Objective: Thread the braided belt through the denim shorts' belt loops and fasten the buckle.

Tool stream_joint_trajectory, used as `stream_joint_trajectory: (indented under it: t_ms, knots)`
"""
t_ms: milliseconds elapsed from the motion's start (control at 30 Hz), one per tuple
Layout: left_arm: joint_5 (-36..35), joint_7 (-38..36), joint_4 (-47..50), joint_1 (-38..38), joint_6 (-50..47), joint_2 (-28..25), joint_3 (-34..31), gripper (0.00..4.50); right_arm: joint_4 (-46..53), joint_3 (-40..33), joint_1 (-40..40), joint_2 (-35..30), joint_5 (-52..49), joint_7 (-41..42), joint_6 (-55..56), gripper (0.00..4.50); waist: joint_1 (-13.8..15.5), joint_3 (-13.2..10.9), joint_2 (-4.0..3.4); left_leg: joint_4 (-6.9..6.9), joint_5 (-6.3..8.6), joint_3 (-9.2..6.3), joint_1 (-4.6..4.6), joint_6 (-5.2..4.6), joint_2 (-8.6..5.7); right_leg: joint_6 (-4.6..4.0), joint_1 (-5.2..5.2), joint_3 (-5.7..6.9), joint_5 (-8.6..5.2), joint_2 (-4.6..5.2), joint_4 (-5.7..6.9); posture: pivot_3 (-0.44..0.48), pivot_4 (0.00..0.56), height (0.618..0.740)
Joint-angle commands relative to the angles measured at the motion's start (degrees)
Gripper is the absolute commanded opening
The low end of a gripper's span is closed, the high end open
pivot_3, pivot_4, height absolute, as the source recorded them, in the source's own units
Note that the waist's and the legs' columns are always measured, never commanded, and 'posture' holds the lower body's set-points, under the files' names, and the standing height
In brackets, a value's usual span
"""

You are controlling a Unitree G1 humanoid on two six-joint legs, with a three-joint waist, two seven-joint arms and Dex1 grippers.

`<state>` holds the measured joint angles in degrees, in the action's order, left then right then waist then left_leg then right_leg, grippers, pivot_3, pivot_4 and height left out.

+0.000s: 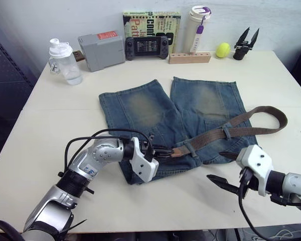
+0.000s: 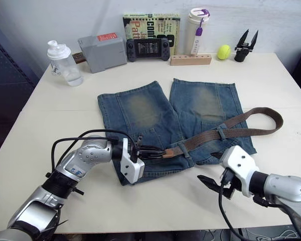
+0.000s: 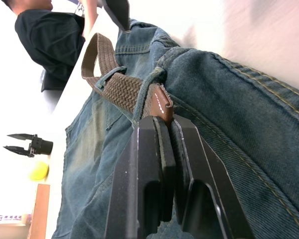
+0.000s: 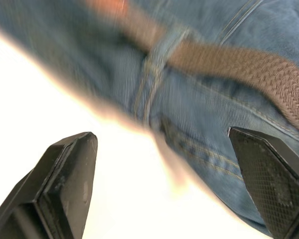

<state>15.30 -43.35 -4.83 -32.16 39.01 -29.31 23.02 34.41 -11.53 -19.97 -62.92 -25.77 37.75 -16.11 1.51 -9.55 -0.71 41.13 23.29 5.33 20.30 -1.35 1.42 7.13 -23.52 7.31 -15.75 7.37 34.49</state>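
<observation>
Lying flat on a pale desk (image 1: 50,135), the denim shorts (image 1: 140,108) have their two legs pointing toward the far wall and their waistband nearest the robot. The braided belt (image 1: 226,131) runs along that waistband, passing under at least two belt loops (image 1: 187,147), then curves out past the shorts' right edge in a loose loop that rests on the desk. The left end effector (image 1: 163,149) is pinched tight on the belt's darker leather tip (image 3: 159,102) just at the waistband; the left wrist view shows both black fingers (image 3: 149,169) pressed together with the stitched tip sticking out between them. The right end effector (image 1: 226,183) hovers over bare desk just in front of the waistband's right part, its fingers spread wide and holding nothing. Along the far edge of the desk stand a clear shaker bottle (image 1: 64,62), a grey box (image 1: 101,50), a handheld game console (image 1: 147,47), a book (image 1: 151,22), a white tumbler (image 1: 198,27), a wooden block (image 1: 189,57), a yellow ball (image 1: 222,49) and a spare black gripper (image 1: 246,44).
</observation>
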Motion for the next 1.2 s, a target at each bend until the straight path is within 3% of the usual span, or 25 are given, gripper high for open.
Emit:
stream_joint_trajectory:
  t_ms: [33,233,267,367,467,633,933,1200]
  knots:
    - [-1.9,0.2,1.2,-0.6,0.7,0.2,-0.6,0.00,-3.8,5.2,3.4,1.0,14.8,-1.0,9.5,4.45,0.0,0.0,0.01,0.01,0.00,-0.01,0.00,0.00,0.01,0.00,0.00,0.01,0.00,-0.01,0.00,0.000,0.150,0.731]
    - [-1.9,0.3,1.3,-0.7,0.6,0.4,-0.7,0.00,-12.2,12.8,9.7,6.1,30.2,-5.1,15.0,4.45,0.0,0.0,-0.01,-0.01,-0.01,-0.03,0.00,0.02,0.03,-0.01,0.01,0.07,0.00,-0.05,-0.01,0.000,0.150,0.731]
    - [-2.0,0.2,1.5,-0.7,0.5,0.5,-0.7,0.00,-13.7,13.8,10.5,6.7,32.4,-5.8,15.5,4.22,0.0,0.0,-0.01,-0.01,-0.01,-0.03,0.00,0.03,0.04,-0.01,0.03,0.08,0.00,-0.06,-0.02,0.000,0.150,0.731]
    - [-2.0,0.1,2.0,-0.9,0.2,0.3,-0.8,0.00,-15.5,14.1,11.3,8.6,34.2,-6.7,15.3,3.36,-0.1,0.0,0.04,0.01,-0.01,-0.02,-0.06,0.03,0.04,0.00,0.11,0.08,0.00,-0.07,-0.02,0.000,0.150,0.731]
    - [-1.9,0.0,2.6,-1.0,-0.1,0.0,-1.1,0.00,-16.2,13.3,11.9,9.9,33.7,-6.9,13.8,1.95,-0.1,0.0,0.06,0.02,-0.01,-0.03,-0.10,0.03,0.08,-0.01,0.16,0.08,0.00,-0.09,-0.01,0.000,0.150,0.731]
    - [-1.8,-0.2,4.3,-0.4,-0.7,-0.4,-1.2,0.00,-20.7,10.8,14.0,11.4,34.0,-7.8,9.1,0.05,0.1,0.0,0.06,0.05,-0.01,-0.04,-0.07,0.03,0.05,0.00,0.16,0.07,0.00,-0.07,-0.01,0.000,0.150,0.731]
    - [-2.3,-0.5,7.1,1.3,-0.9,-1.9,-1.4,0.00,-32.5,4.8,18.5,8.5,37.5,-10.9,3.2,0.05,1.0,0.0,0.05,0.07,-0.03,-0.08,-0.04,0.00,-0.04,0.00,0.17,0.10,0.00,0.04,0.00,0.000,0.150,0.731]
    - [-3.1,-0.6,7.3,1.3,-0.5,-2.2,-1.1,0.00,-33.1,6.0,20.2,9.1,39.5,-10.4,1.3,0.05,1.3,0.0,0.03,0.08,-0.03,-0.07,-0.03,-0.01,-0.04,0.01,0.17,0.10,0.01,0.04,0.00,0.000,0.150,0.731]
